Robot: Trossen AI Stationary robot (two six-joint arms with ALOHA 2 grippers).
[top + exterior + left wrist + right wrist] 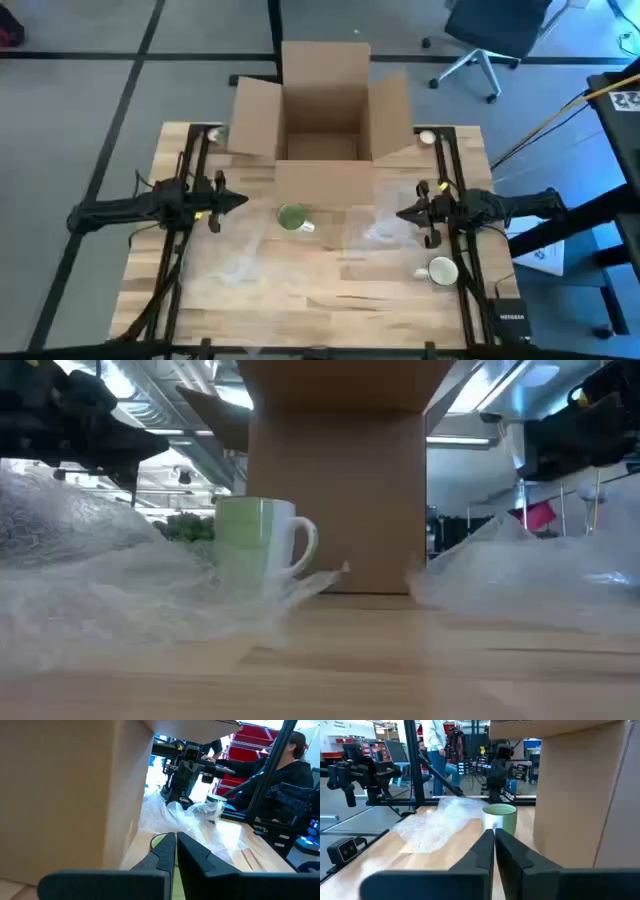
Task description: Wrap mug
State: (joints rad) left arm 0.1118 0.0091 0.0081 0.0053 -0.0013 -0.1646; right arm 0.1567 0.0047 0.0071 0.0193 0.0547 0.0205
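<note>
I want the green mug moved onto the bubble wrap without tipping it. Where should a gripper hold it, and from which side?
Grip the green mug across its rim and wall from above. It stands upright with its mouth open upward, handle pointing toward the right arm's side, so set the jaws clear of the handle. The left gripper, shut beside it, looks nearest.

Mug (293,217) was green, white handle. Second mug (441,270) white. Cardboard box (322,110) plain brown. Bubble wrap (90,575) clear, whitish. Tabletop (330,295) pale wood grain. Arms dark.
</note>
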